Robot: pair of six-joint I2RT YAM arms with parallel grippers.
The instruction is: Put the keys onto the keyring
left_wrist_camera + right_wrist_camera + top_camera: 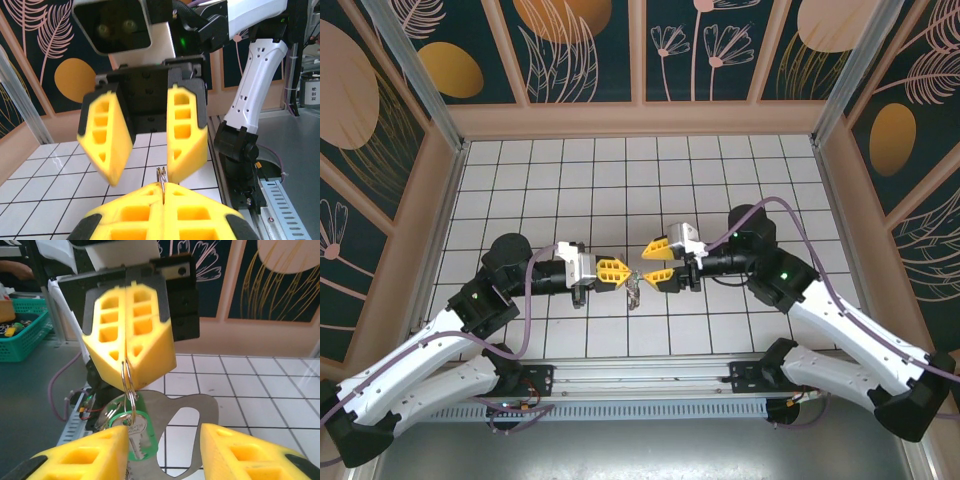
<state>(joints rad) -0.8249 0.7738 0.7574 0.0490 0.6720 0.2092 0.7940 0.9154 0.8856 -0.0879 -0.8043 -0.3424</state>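
Note:
My left gripper is shut on the keyring, a thin silvery wire ring that sticks up between its yellow fingertips and hangs below them in the right wrist view. A key with a green tag dangles from the ring, in front of a flat metal plate with a hole in it. From above, this bunch hangs well above the tiled floor. My right gripper faces the left one, open, with its left finger right beside the key. Seen from above, the right gripper sits just right of the left one.
A green basket with small items stands off the table at the far left of the right wrist view. Patterned walls enclose the white tiled floor. A metal rail runs along the near edge.

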